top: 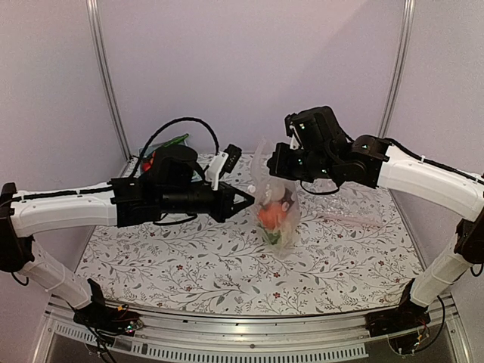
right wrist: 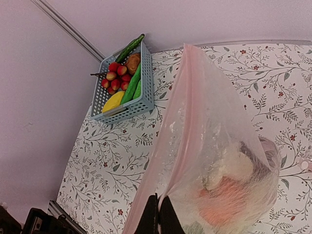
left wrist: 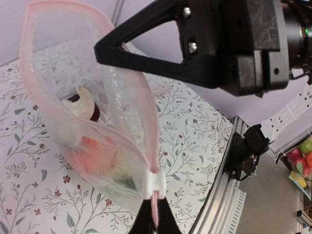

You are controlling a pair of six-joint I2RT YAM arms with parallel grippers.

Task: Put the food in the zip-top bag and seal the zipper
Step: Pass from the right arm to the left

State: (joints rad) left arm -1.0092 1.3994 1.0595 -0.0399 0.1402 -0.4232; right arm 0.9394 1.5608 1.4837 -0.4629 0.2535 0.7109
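The zip-top bag (top: 276, 213) hangs above the table between both grippers. The food is inside it: a cream-white piece (left wrist: 80, 104), a maroon piece (left wrist: 96, 113) and an orange piece (left wrist: 87, 152). My left gripper (top: 247, 200) is shut on the end of the pinkish zipper (left wrist: 148, 122), just behind a white slider (left wrist: 156, 185). The mouth gapes open in the left wrist view. My right gripper (top: 281, 162) is shut on the bag's pink top edge (right wrist: 168, 161). The cream piece (right wrist: 229, 168) and orange piece (right wrist: 222, 204) show through the plastic (right wrist: 209, 122).
A blue basket (right wrist: 142, 100) with red fruits, green cucumbers and a yellow piece stands at the table's back left, mostly behind the left arm in the top view (top: 160, 149). A second clear bag (top: 355, 219) lies flat on the table to the right.
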